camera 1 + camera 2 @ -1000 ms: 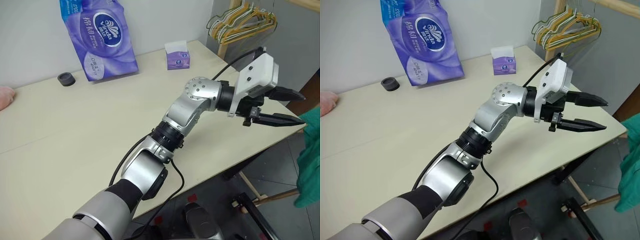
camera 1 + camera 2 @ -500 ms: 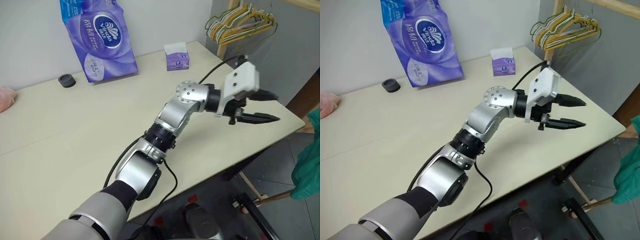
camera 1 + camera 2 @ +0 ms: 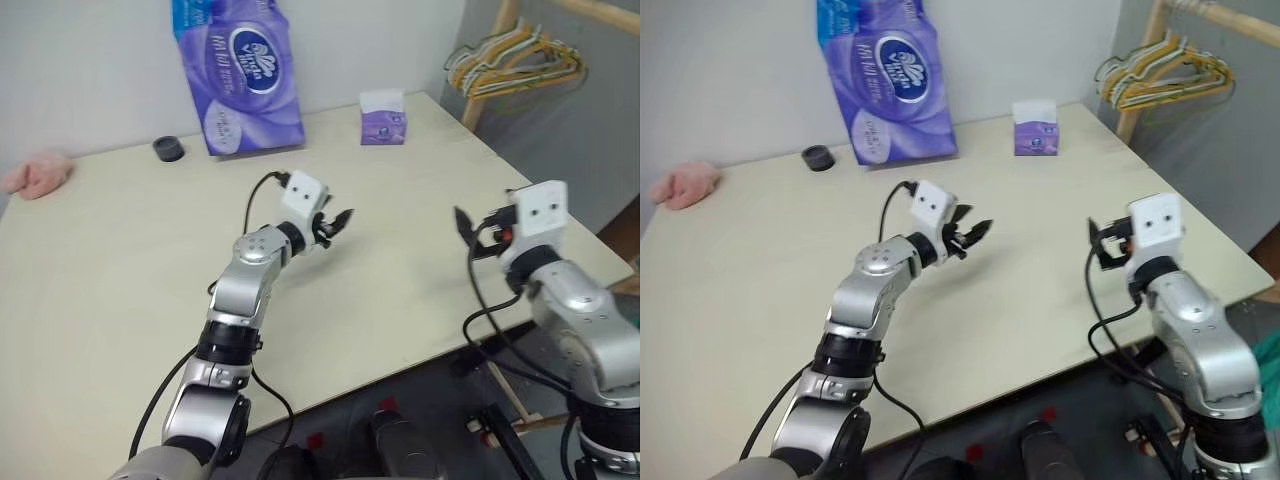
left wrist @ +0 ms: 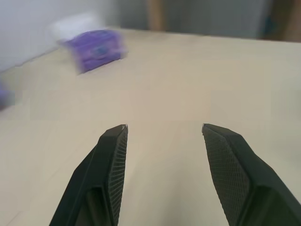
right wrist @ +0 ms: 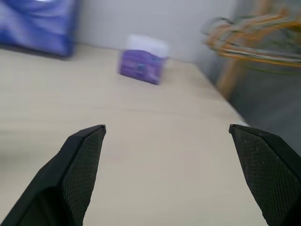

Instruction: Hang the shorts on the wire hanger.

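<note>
Both arms are silver-grey metal with black joint rings and external black cables. Each wrist carries a white camera housing; jaws are black and textured.

The surface (image 3: 420, 290) lies bare between the two arms; a tissue box (image 3: 383, 118), purple pack (image 3: 243, 72) and black cap (image 3: 169, 149) line its far edge.

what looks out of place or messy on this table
Nothing spilled or damaged. A crumpled pink cloth lies at the beige table's far left corner, and a tall purple tissue-roll pack leans against the wall.
</note>
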Available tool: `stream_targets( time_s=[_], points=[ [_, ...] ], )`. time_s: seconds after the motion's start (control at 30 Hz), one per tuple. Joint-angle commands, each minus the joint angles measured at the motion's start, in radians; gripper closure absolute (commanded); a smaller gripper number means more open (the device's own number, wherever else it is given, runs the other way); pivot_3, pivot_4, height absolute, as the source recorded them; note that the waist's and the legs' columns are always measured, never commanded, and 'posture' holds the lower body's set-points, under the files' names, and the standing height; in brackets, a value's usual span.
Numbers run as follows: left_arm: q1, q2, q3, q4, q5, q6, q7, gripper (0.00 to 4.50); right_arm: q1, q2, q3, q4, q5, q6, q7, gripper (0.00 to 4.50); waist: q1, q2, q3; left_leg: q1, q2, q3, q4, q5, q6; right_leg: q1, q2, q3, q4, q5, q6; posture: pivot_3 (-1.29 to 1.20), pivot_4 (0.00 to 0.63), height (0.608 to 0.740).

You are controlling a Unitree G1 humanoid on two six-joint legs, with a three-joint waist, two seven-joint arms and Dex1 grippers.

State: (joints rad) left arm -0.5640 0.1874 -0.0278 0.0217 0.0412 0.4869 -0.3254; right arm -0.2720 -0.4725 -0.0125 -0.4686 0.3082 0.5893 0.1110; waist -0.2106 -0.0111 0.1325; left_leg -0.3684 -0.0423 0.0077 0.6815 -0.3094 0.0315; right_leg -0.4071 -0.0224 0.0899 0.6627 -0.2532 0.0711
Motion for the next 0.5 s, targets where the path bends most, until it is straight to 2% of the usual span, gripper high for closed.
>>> stream_targets(
  time_s=[0.03,0.23,0.37,0.5],
  points=[
    [0.089,-0.045,0.107,-0.106,0.058,-0.015,0.232,1.83,-0.02,0.084,0.066,0.093,-0.026,-0.136,0.062,0.02,0.023,-0.004,-0.006,0.0,0.0,0.0,0.0,0.0,-0.001,0.0,0.0,-0.001,0.0,0.0,-0.001,-0.08,0.06,0.74],
    [0.255,-0.106,0.192,-0.164,0.013,-0.038,0.327,1.83,-0.057,0.181,0.085,0.256,-0.086,-0.255,0.078,0.02,0.119,-0.014,-0.014,0.001,0.0,-0.001,0.0,0.002,-0.004,0.0,0.0,-0.003,-0.001,0.005,-0.009,0.0,0.053,0.74],
    [0.265,-0.112,0.203,-0.157,-0.015,-0.042,0.326,1.83,-0.078,0.204,0.074,0.316,-0.108,-0.299,0.096,0.02,0.18,-0.019,-0.018,0.001,0.001,-0.004,0.0,0.004,-0.007,0.0,0.0,-0.008,-0.001,0.008,-0.013,0.02,0.054,0.74],
    [0.267,-0.099,0.195,-0.149,-0.048,-0.06,0.29,1.83,-0.085,0.214,0.068,0.342,-0.12,-0.322,0.114,0.02,0.199,-0.02,-0.02,0.001,0.002,-0.008,0.0,0.006,-0.009,0.001,0.0,-0.017,-0.001,0.009,-0.015,0.02,0.059,0.74]
  ],
)
